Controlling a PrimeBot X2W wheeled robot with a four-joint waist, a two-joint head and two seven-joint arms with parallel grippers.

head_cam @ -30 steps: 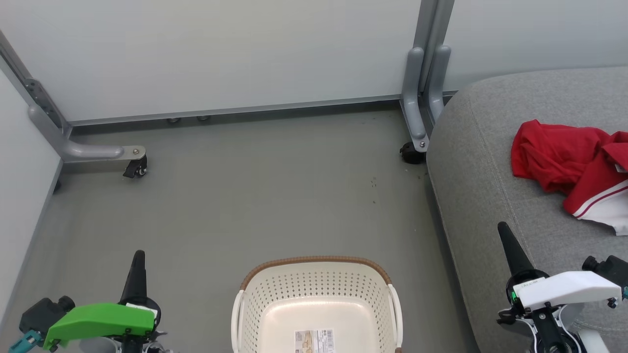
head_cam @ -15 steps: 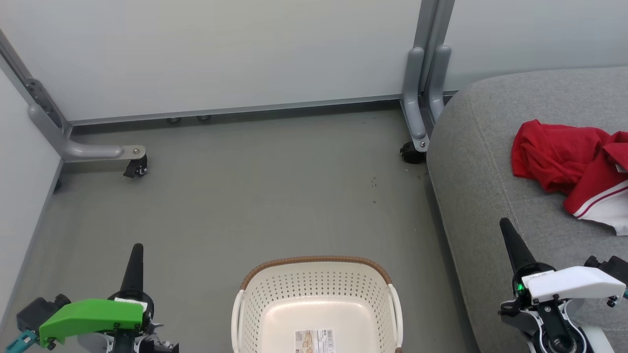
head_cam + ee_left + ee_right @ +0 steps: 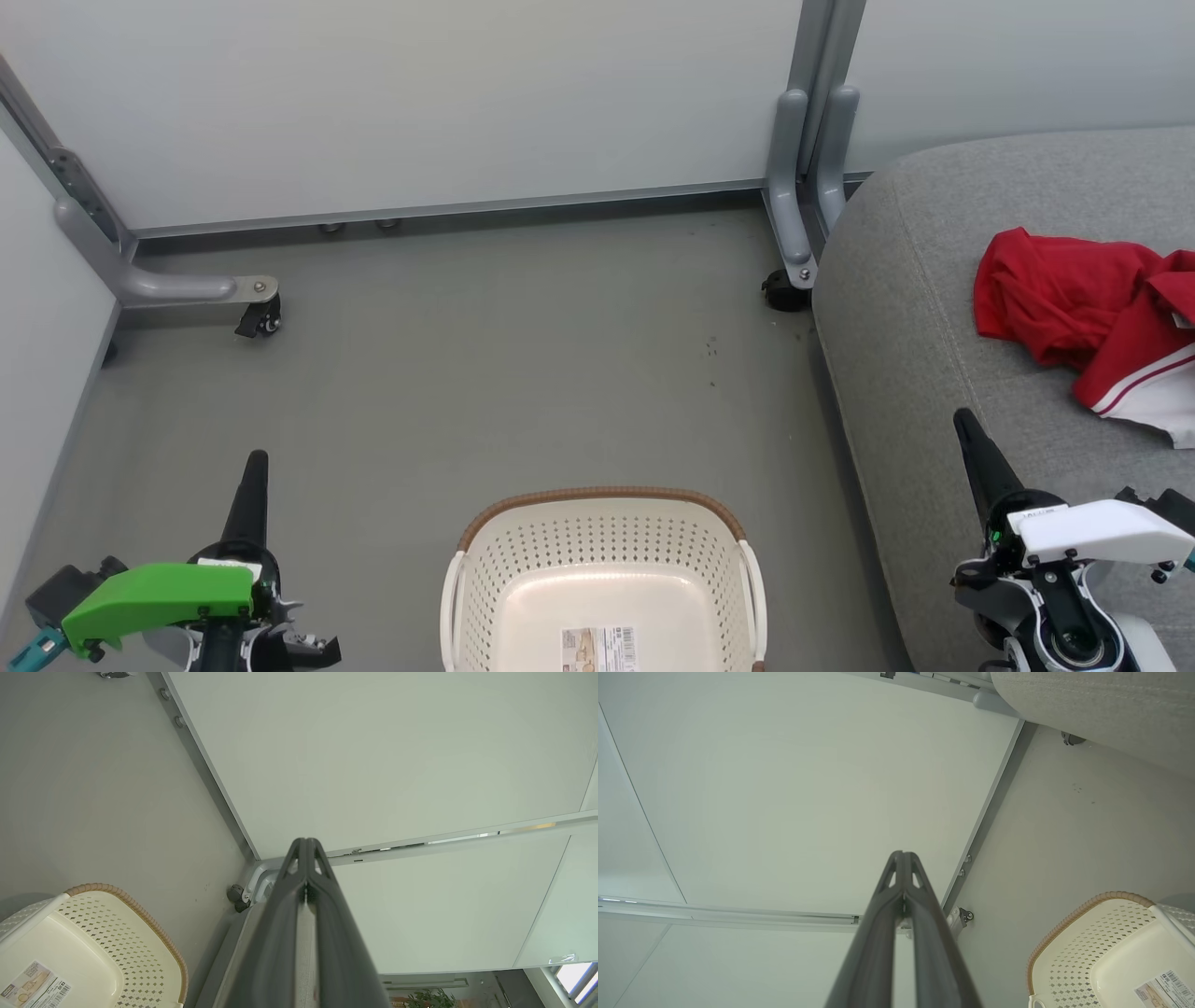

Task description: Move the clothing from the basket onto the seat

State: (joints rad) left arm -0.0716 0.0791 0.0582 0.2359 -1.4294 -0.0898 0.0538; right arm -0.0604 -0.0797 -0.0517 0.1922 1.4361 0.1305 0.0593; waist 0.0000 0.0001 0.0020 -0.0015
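The red clothing (image 3: 1088, 313) lies crumpled on the light grey seat (image 3: 924, 345) at the right; one piece is plain red, the other has white panels and stripe trim. The cream perforated basket (image 3: 597, 541) stands on the floor at the bottom centre, holding nothing but a label on its bottom; it is also in the left wrist view (image 3: 117, 933) and the right wrist view (image 3: 1078, 947). My left gripper (image 3: 255, 460) is at the lower left, shut and empty (image 3: 306, 842). At the lower right my right gripper (image 3: 960, 417) hangs over the seat's front edge, shut and empty (image 3: 902, 855).
Pale partition walls stand behind and to the left, on grey metal legs with castors (image 3: 257, 322) (image 3: 782, 289). Grey floor (image 3: 467, 373) stretches between the basket and the back wall. The seat's corner (image 3: 1101, 709) is at the top right of the right wrist view.
Both arms have barely moved while their fingertips tilted slightly up. Clothing, basket and seat have not moved.
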